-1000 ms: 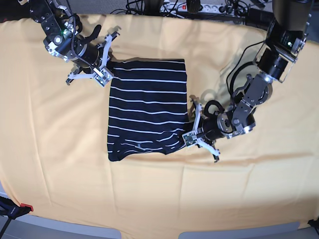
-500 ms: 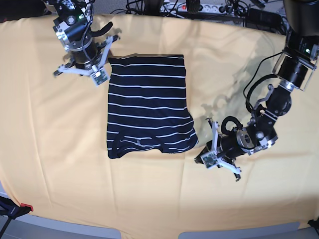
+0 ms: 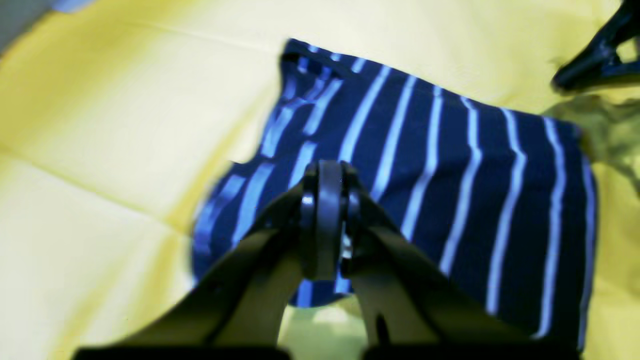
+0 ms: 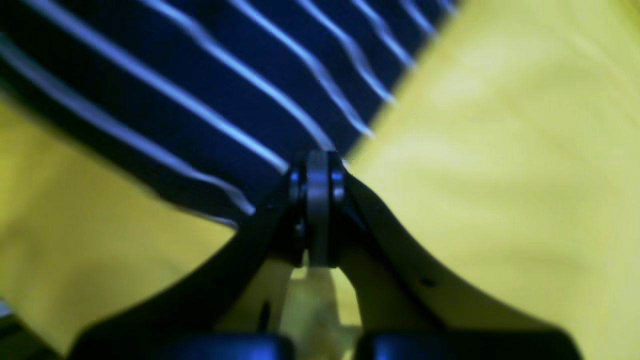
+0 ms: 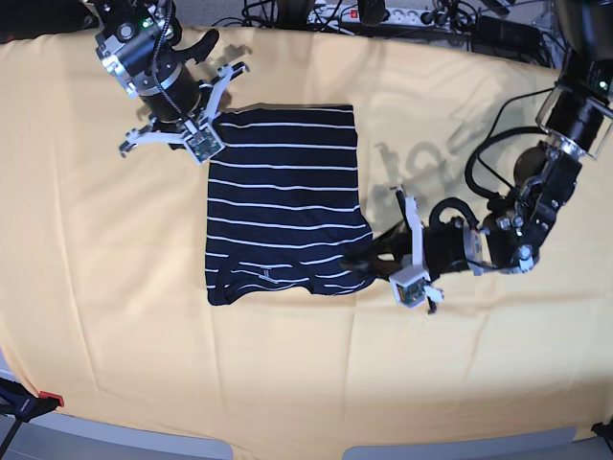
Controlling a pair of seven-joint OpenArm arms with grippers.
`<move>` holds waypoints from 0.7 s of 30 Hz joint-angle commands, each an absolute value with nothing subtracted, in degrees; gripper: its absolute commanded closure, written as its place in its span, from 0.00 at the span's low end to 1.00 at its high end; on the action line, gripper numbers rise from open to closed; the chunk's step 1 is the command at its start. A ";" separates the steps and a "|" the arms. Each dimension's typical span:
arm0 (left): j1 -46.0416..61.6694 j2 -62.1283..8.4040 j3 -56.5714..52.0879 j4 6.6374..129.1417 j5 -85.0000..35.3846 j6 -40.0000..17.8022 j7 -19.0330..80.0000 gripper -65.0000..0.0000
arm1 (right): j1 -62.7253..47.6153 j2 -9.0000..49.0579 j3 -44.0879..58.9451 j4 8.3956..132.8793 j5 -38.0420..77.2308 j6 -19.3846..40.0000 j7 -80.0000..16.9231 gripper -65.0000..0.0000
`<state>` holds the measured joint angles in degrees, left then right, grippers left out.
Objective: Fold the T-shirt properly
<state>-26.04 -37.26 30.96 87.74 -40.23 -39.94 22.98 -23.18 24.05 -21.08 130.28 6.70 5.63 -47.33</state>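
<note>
One yellow-orange cloth (image 5: 105, 287), one shirt, two grippers on it.
The single dark navy white-striped T-shirt (image 5: 283, 206) lies folded to a rectangle mid-cloth; right gripper (image 5: 213, 123) pressed together at its far left corner; left gripper (image 5: 369, 251) pressed together at its near right edge; whether either pinches fabric, can't tell.

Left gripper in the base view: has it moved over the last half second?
Yes. The left gripper has swung up and toward the T-shirt; it now reaches the shirt's lower right corner, where before it was clear of the hem.
</note>
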 commanded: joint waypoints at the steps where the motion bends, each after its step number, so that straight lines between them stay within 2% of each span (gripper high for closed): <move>1: -26.41 -37.17 30.20 88.55 -42.24 -40.00 21.52 1.00 | -22.33 24.47 -20.84 131.41 7.18 6.15 -45.39 1.00; 7: -20.40 -34.22 30.20 88.62 -42.22 -40.00 21.50 1.00 | -22.06 24.43 -20.86 131.41 15.11 13.85 -43.68 1.00; 11: -17.74 -32.88 30.20 88.62 -34.17 -40.00 21.32 1.00 | -22.26 24.45 -21.02 130.52 18.09 18.11 -43.70 1.00; 17: -14.70 -32.86 30.20 87.37 -19.25 -40.00 16.43 1.00 | -22.22 24.45 -21.02 123.59 10.92 14.96 -43.79 1.00; 21: -13.58 -32.91 30.20 85.52 -12.67 -40.00 13.30 1.00 | -22.24 24.47 -21.02 122.98 8.88 11.97 -47.79 1.00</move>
